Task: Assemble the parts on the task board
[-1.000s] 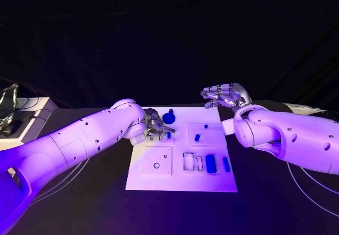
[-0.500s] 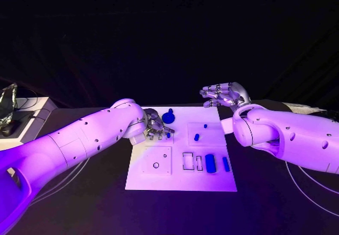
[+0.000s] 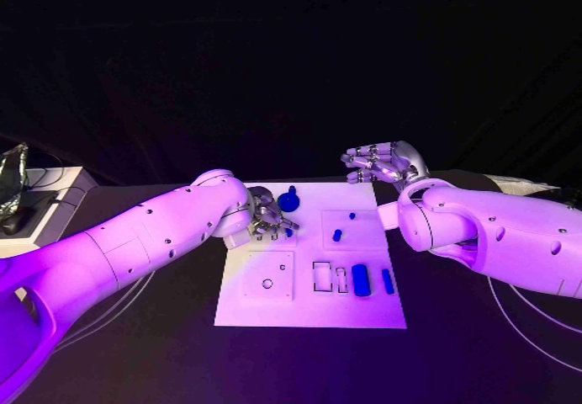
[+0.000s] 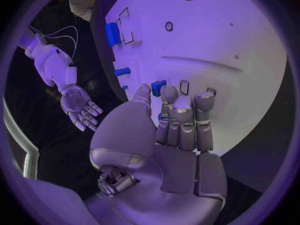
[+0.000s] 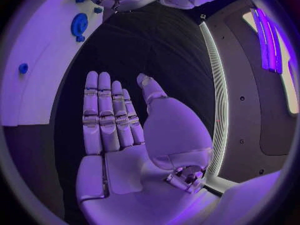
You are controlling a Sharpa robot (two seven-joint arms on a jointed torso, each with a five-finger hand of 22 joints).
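Task board: white plate, lying flat at the middle of the black table, between your two arms.

Parts, blue, on the board as you see it from the head view:
- one large round part with a small knob on top, at the far edge, just beside the left hand;
- two small parts on the raised square panel in the far right quarter;
- one long rounded part and one slimmer part lying beside the row of slots near the right edge;
- one round hole and a smaller one on the near left panel.

Left hand: held over the board's far left quarter, fingers pointing down and close together, tips above the surface. A small blue part sits right at the thumb tip in the left wrist view; you cannot tell whether it is pinched or only lies below.

Right hand: raised above the table past the board's far right corner, well apart from the parts. Your right wrist view shows the palm flat, fingers straight and side by side, thumb apart, nothing in it.
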